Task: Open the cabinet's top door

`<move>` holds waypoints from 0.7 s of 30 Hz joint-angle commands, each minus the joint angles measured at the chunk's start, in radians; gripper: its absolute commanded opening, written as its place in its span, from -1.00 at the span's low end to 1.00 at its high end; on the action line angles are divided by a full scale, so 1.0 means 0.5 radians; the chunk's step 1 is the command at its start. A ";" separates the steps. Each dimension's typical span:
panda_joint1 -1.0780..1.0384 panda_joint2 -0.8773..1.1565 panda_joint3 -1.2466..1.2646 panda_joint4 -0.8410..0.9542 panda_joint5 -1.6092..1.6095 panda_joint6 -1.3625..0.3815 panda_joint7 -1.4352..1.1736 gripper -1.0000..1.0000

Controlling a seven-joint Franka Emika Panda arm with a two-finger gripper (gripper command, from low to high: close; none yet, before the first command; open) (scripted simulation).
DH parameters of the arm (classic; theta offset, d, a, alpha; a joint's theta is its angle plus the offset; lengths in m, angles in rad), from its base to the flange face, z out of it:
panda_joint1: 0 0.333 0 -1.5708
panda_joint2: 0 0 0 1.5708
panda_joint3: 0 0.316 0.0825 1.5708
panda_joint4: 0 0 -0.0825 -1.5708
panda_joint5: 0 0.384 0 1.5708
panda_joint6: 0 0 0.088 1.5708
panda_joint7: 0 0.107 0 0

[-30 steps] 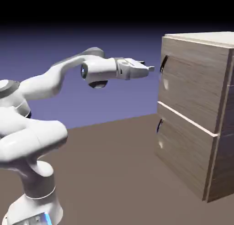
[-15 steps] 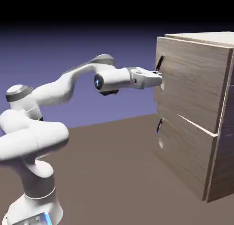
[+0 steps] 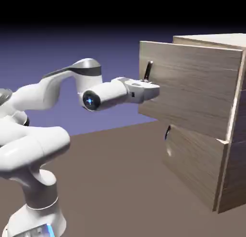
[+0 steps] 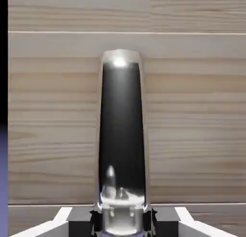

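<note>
The gripper (image 3: 153, 90) is clamped on the dark bar handle (image 4: 121, 135) near the free edge of the top door (image 3: 192, 87). That door stands swung partly out from the cabinet (image 3: 230, 149), hinged at the exterior view's right; its handle runs upright.

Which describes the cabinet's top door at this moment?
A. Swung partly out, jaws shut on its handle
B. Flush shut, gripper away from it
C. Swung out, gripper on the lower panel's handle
A: the top door stands out from the cabinet, with the gripper shut on its dark handle.
</note>
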 commanded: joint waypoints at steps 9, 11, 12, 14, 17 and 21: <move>-0.255 0.176 -0.396 -0.189 -0.364 -0.781 -0.236 -1.00; -0.346 0.239 -0.476 -0.199 -0.463 -0.955 -0.299 -1.00; -0.395 0.275 -0.514 -0.199 -0.514 -1.042 -0.333 -1.00; -0.500 0.355 -0.584 -0.190 -0.624 -1.216 -0.407 -1.00; -0.675 0.498 -0.671 -0.153 -0.805 -1.477 -0.537 -1.00; -0.944 0.741 -0.743 -0.047 -1.098 -1.825 -0.767 -1.00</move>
